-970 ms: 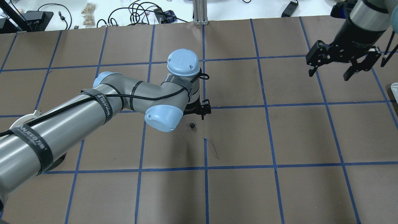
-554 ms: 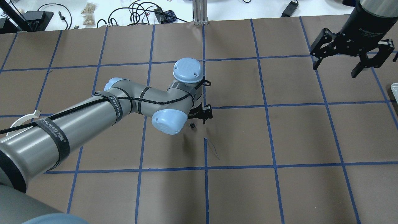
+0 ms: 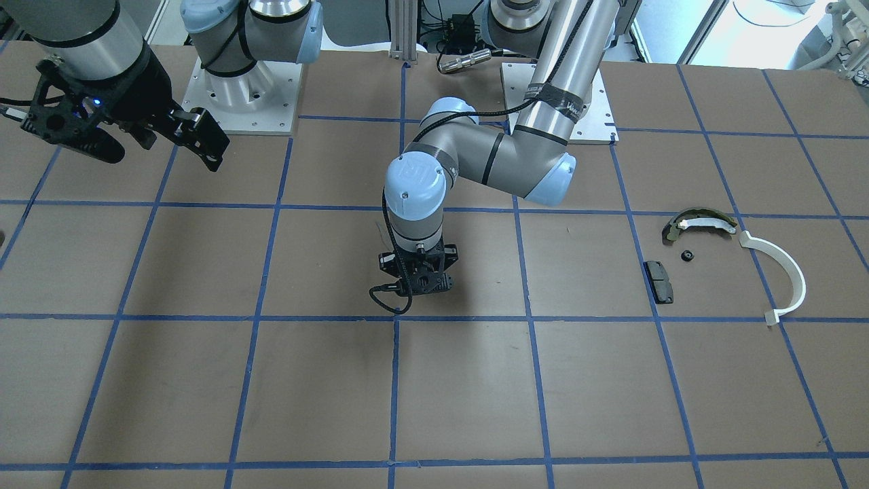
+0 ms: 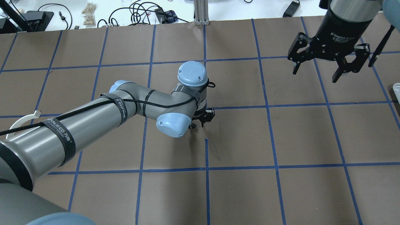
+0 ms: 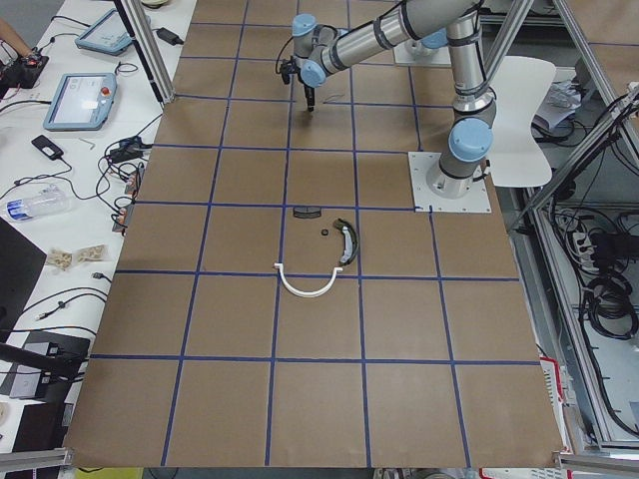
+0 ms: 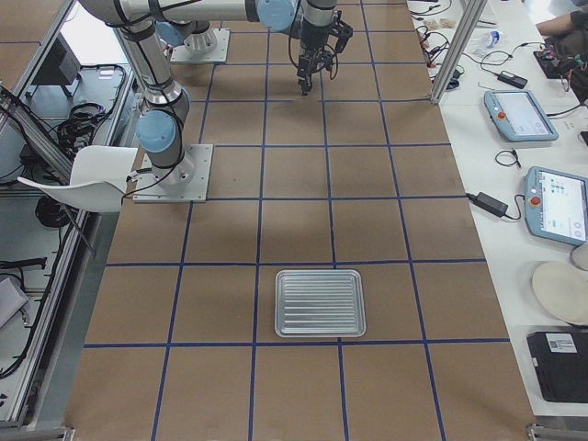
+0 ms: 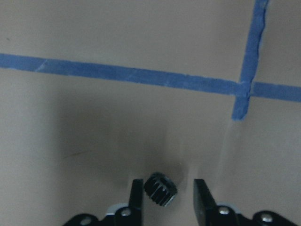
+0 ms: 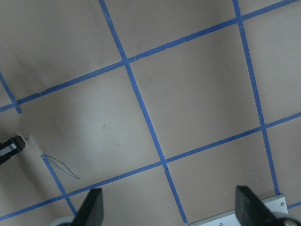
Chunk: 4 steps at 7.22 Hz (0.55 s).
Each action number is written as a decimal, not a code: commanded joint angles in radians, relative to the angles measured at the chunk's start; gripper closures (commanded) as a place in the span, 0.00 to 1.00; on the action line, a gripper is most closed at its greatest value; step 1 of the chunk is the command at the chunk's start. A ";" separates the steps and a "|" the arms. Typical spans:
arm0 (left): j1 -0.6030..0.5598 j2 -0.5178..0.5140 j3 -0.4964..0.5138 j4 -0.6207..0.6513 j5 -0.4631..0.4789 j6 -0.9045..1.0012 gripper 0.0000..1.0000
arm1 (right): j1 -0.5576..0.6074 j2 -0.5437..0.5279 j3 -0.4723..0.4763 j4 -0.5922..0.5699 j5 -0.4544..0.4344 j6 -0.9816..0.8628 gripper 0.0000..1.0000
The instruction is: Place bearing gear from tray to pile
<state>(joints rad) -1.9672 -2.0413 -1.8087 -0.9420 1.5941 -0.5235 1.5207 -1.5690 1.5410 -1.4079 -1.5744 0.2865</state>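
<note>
gear [image 7: 160, 189] lies on the brown table [image 7: 94, 42], and you find it at 6 o'clock in the left wrist view, between the fingers [image 7: 136, 195] of the left gripper [image 7: 167, 182]. the jaws stand apart and straddle it. one finger is just beside its toothed edge and the other shows a clear gap, so nothing is clamped. a blue tape cross [image 7: 242, 89] sits at 1 o'clock from the gear.

look across the table in the front-facing view and the pile [image 3: 688, 256] lies at 3 o'clock from the left gripper, well apart from it. at its middle is a small black round part. the olive-and-white shoe [image 3: 699, 219] is at 12 o'clock from that part, the black pad [image 3: 659, 281] at 8 o'clock, and the white half-ring [image 3: 801, 284] at 3 o'clock. the half-ring's upper end is near the shoe's end. all of them lie flat on the table.

in the overhead view the right gripper [image 4: 314, 75] hangs above the table at 2 o'clock from the left one, well apart, with its jaws spread wide and nothing in them.

the ribbed metal tray [image 6: 321, 302] shows in the right side view. it is at 6 o'clock from both arms, far down the table.
</note>
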 commanded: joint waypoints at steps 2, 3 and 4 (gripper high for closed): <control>-0.002 0.027 0.005 -0.006 0.003 0.006 1.00 | 0.006 0.000 0.028 -0.009 0.001 0.005 0.00; 0.001 0.064 0.024 -0.056 0.003 0.028 1.00 | 0.006 0.000 0.027 -0.008 0.001 0.005 0.00; 0.034 0.104 0.066 -0.152 0.010 0.036 1.00 | 0.007 -0.003 0.028 -0.008 -0.001 0.005 0.00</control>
<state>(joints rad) -1.9593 -1.9827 -1.7824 -1.0042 1.5984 -0.5013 1.5267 -1.5704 1.5678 -1.4162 -1.5742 0.2909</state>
